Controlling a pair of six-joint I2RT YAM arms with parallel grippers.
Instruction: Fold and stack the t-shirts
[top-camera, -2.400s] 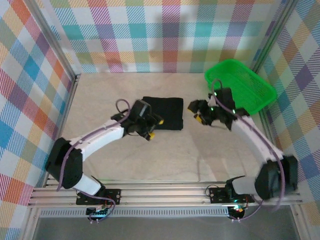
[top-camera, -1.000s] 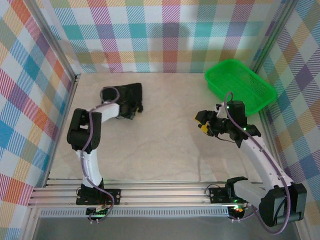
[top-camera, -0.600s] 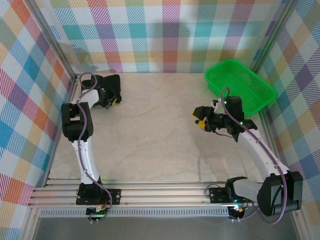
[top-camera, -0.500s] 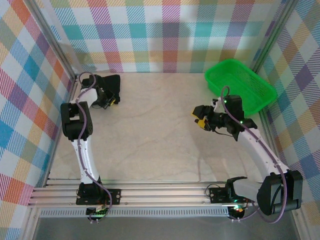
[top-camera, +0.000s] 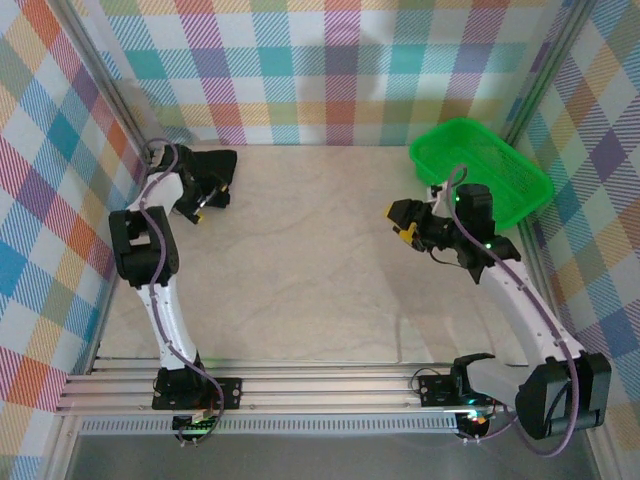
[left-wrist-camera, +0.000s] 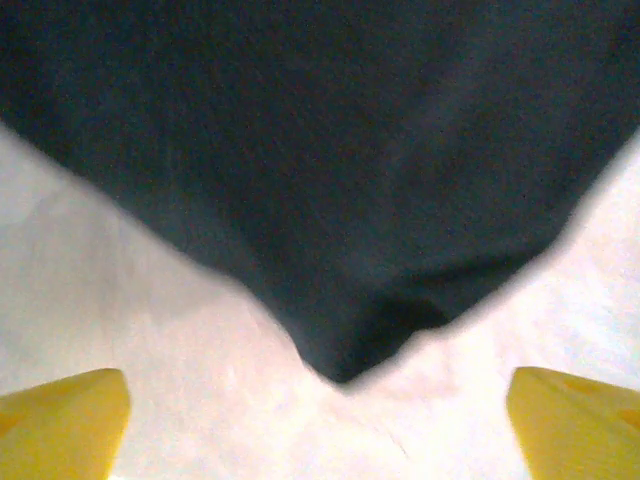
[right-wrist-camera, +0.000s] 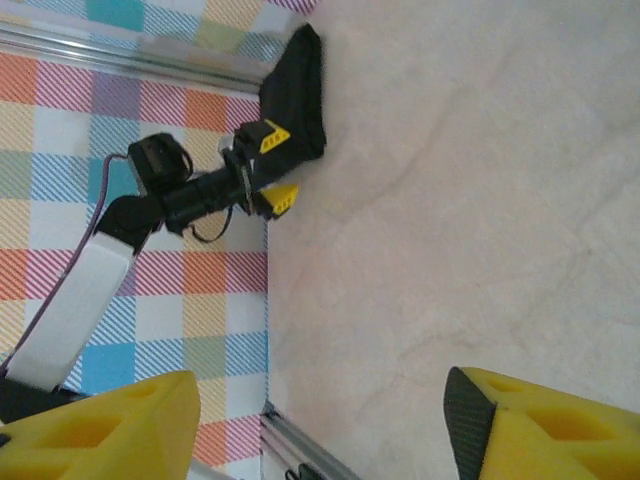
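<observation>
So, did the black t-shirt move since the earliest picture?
Yes. The black t-shirt went from the middle leftward to the far left corner, further away from the green basket.

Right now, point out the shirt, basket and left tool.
shirt (left-wrist-camera: 320, 180): left wrist view, middle of the cloth.
basket (top-camera: 490, 155): top external view, bare mesh floor.
left tool (right-wrist-camera: 280, 168): right wrist view, midway between its yellow fingertips.

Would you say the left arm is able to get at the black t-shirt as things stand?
Probably yes: the left gripper stands open right at the folded black t-shirt, a corner of the cloth pointing between its yellow fingertips, with only bare table between them.
</observation>
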